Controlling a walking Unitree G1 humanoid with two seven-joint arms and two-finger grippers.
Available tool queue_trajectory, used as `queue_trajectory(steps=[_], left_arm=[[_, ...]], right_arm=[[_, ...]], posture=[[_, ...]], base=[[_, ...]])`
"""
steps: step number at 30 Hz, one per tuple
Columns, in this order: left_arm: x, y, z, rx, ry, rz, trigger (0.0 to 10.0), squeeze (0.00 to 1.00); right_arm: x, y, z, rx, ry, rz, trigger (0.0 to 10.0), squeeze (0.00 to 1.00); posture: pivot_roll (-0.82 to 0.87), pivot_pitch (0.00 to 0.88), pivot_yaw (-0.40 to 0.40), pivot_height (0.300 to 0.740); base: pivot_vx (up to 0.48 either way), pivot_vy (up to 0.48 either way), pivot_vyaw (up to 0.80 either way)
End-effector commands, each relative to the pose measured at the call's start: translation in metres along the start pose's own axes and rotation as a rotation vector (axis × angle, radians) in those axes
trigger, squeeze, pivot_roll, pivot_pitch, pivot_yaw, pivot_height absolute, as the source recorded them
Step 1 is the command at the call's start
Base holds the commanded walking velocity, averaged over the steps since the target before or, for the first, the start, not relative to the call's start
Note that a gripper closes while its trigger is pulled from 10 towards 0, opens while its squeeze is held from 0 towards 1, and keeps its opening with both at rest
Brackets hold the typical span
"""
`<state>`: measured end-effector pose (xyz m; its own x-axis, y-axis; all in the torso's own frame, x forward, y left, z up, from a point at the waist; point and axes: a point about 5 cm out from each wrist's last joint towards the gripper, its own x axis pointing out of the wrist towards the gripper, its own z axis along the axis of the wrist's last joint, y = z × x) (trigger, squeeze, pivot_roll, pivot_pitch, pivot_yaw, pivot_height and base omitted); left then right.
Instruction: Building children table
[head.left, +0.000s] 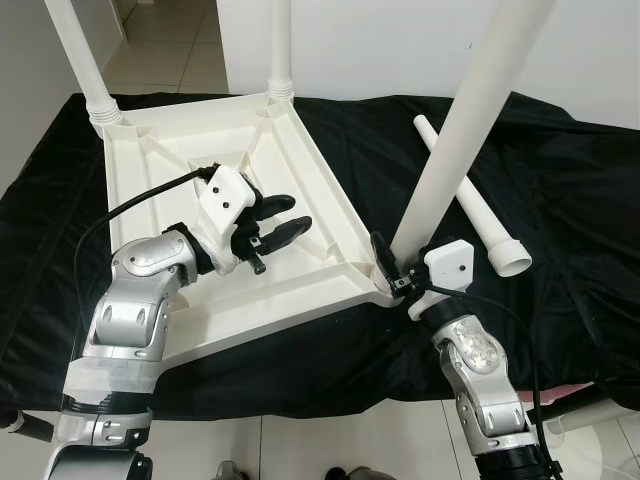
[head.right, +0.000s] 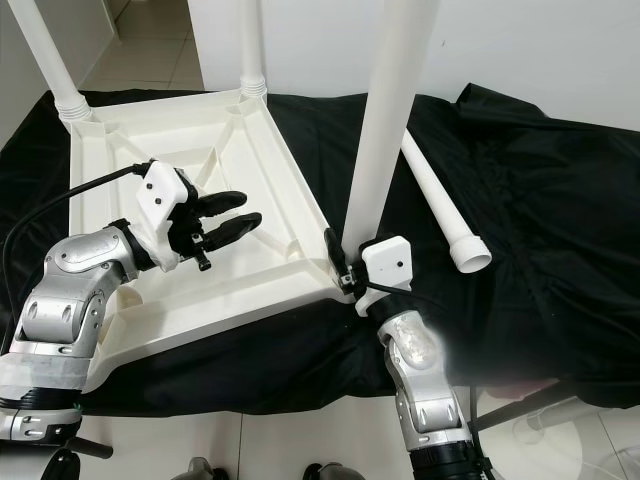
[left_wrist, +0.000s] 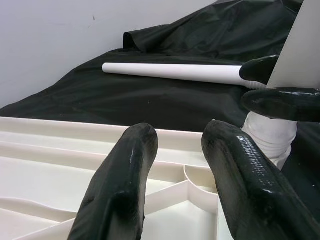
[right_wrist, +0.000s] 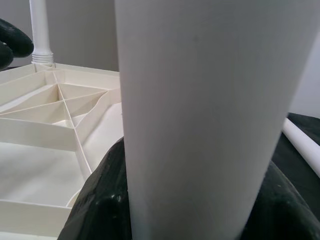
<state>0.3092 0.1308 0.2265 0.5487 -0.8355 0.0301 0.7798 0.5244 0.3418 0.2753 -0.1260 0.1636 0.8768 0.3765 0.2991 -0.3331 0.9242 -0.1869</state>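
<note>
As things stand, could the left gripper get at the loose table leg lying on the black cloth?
Probably not easily: the left gripper hovers over the upturned tabletop, and the loose leg lies beyond the tabletop's edge.

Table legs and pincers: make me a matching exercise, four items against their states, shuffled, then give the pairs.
Items
1. loose leg
2. leg at the near corner
3. left pincer
4. right pincer

States
A. clamped round a leg near its base
B. lying flat on the black cloth
C. open, above the upturned tabletop
D. standing up, held in its socket

Pairs: 1-B, 2-D, 3-C, 4-A
</note>
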Motion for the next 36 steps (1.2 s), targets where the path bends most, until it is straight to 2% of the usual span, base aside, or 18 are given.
queue_trajectory(steps=[1,8,11,12,15,23,27,28,32,33,34,35,36], left_arm=[[0.000,0.006,-0.003,0.004,0.011,0.111,10.0,0.00],[0.000,0.006,-0.003,0.006,0.013,0.112,10.0,0.00],[0.000,0.006,-0.003,0.008,0.014,0.109,10.0,0.00],[0.000,0.006,-0.003,0.008,0.014,0.109,10.0,0.00],[0.000,0.006,-0.002,0.009,0.012,0.106,10.0,0.00],[0.001,0.005,-0.002,0.008,0.012,0.101,10.0,0.00],[0.000,0.005,-0.002,0.010,0.012,0.103,10.0,0.00],[0.001,0.004,-0.002,0.017,0.015,0.100,10.0,0.00],[0.002,0.004,-0.002,0.008,0.013,0.085,10.0,0.00],[0.003,0.003,-0.001,-0.028,0.000,0.060,10.0,0.22],[0.003,0.003,-0.001,-0.028,0.000,0.060,10.0,0.22],[0.004,0.001,0.000,-0.078,-0.012,0.028,10.0,0.89],[0.004,0.001,0.000,-0.078,-0.012,0.028,10.0,0.89]], right_arm=[[-0.012,0.011,-0.029,0.055,0.151,0.047,10.0,0.00],[-0.013,0.009,-0.034,0.082,0.170,0.031,10.0,0.00],[-0.011,0.005,-0.043,0.150,0.237,0.011,10.0,0.00],[-0.011,0.005,-0.043,0.150,0.237,0.011,10.0,0.00],[-0.008,0.001,-0.054,0.135,0.342,0.012,10.0,0.00],[-0.004,0.001,-0.052,0.200,0.362,0.021,10.0,0.00],[-0.003,0.002,-0.047,0.168,0.312,0.034,10.0,0.00],[-0.002,0.003,-0.041,0.158,0.271,0.044,10.0,0.00],[0.001,0.002,-0.029,0.164,0.209,0.075,10.0,0.00],[0.004,0.000,-0.018,0.194,0.192,0.136,10.0,0.00],[0.004,0.000,-0.018,0.194,0.192,0.136,10.0,0.00],[0.006,-0.001,-0.008,0.190,0.176,0.200,10.0,0.00],[0.006,-0.001,-0.008,0.190,0.176,0.200,10.0,0.00]], posture=[[-0.04,0.100,-0.031,0.740],[-0.04,0.098,-0.031,0.740],[-0.04,0.095,-0.028,0.740],[-0.04,0.095,-0.028,0.740],[-0.04,0.095,-0.026,0.740],[-0.04,0.095,-0.028,0.740],[-0.04,0.097,-0.026,0.740],[-0.04,0.099,-0.025,0.740],[-0.04,0.105,-0.021,0.740],[-0.04,0.108,-0.021,0.740],[-0.04,0.108,-0.021,0.740],[-0.04,0.109,-0.019,0.740],[-0.04,0.109,-0.019,0.740]], base=[[0.000,0.000,0.00],[0.000,0.000,0.00],[0.000,0.000,0.00],[0.000,0.000,0.00],[0.000,0.000,0.00],[0.000,0.000,0.00],[0.000,0.000,0.00],[0.000,0.000,0.00],[0.000,0.000,0.00],[0.000,0.000,0.00],[0.000,0.000,0.00],[0.000,0.000,0.00],[0.000,0.000,0.00]])
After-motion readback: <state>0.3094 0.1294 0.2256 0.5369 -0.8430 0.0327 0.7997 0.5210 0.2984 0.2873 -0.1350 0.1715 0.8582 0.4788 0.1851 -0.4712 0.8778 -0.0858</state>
